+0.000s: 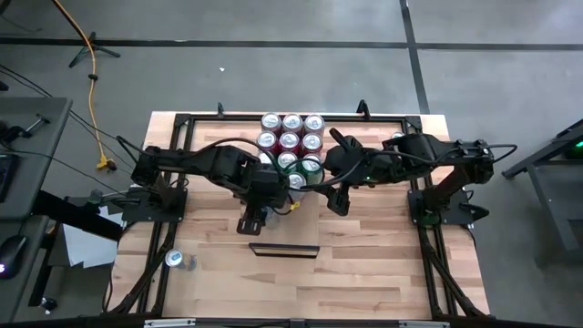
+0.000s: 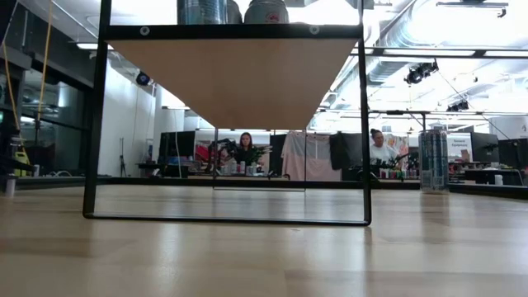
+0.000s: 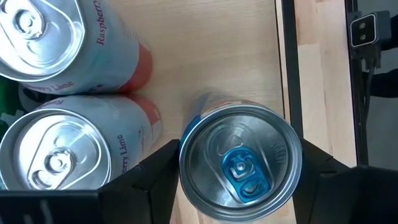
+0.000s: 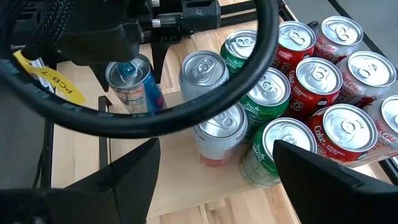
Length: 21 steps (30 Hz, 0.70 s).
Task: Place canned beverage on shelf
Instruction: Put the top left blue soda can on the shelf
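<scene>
A silver can with a blue tab (image 3: 239, 162) stands upright on the pale wooden shelf (image 3: 211, 56), beside the silver raspberry-lime cans (image 3: 59, 158). My left gripper (image 3: 239, 186) points down over it, open, one finger close on each side of its upper part. The right wrist view shows the same can (image 4: 134, 87) between those fingers (image 4: 158, 65). My right gripper (image 4: 214, 186) hangs open by the shelf's right edge, nothing between its fingers. In the high view the left gripper (image 1: 264, 196) and the right gripper (image 1: 339, 199) are just near of the can cluster.
Several red, green and silver cans (image 1: 291, 144) crowd the shelf behind both grippers. A black frame (image 2: 363, 124) carries the shelf above the table. One loose can (image 1: 173, 260) stands on the table near the front left. People sit in the room beyond.
</scene>
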Each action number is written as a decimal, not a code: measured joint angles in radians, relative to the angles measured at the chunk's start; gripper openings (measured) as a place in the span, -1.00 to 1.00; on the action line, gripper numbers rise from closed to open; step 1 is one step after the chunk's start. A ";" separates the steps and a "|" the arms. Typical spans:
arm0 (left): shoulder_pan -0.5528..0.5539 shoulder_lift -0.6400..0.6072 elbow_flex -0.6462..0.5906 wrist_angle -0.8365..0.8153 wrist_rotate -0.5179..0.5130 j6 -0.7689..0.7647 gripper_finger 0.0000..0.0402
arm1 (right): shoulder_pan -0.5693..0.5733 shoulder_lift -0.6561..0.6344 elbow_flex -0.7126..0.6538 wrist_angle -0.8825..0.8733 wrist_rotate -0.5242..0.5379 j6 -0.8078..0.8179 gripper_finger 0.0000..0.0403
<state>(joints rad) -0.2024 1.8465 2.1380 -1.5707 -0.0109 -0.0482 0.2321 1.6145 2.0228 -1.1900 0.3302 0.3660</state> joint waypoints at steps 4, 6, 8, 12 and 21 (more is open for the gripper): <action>0.000 0.000 0.000 0.000 -0.006 0.000 -0.03 | 0.000 0.000 0.000 0.000 0.000 0.000 0.48; 0.000 0.000 0.000 0.000 -0.009 -0.006 -0.03 | 0.000 0.000 0.000 0.000 0.000 0.000 0.48; -0.001 0.000 0.000 0.000 -0.009 -0.029 -0.02 | 0.000 0.000 0.000 0.000 0.000 0.000 0.48; -0.001 0.000 0.000 0.000 -0.009 -0.044 -0.03 | 0.000 0.000 0.000 0.000 0.000 0.000 0.48; 0.002 0.000 0.000 0.000 -0.009 -0.039 -0.01 | 0.000 0.000 0.000 0.001 0.000 0.000 0.48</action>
<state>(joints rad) -0.2009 1.8465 2.1384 -1.5711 -0.0196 -0.0869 0.2321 1.6144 2.0224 -1.1892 0.3302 0.3664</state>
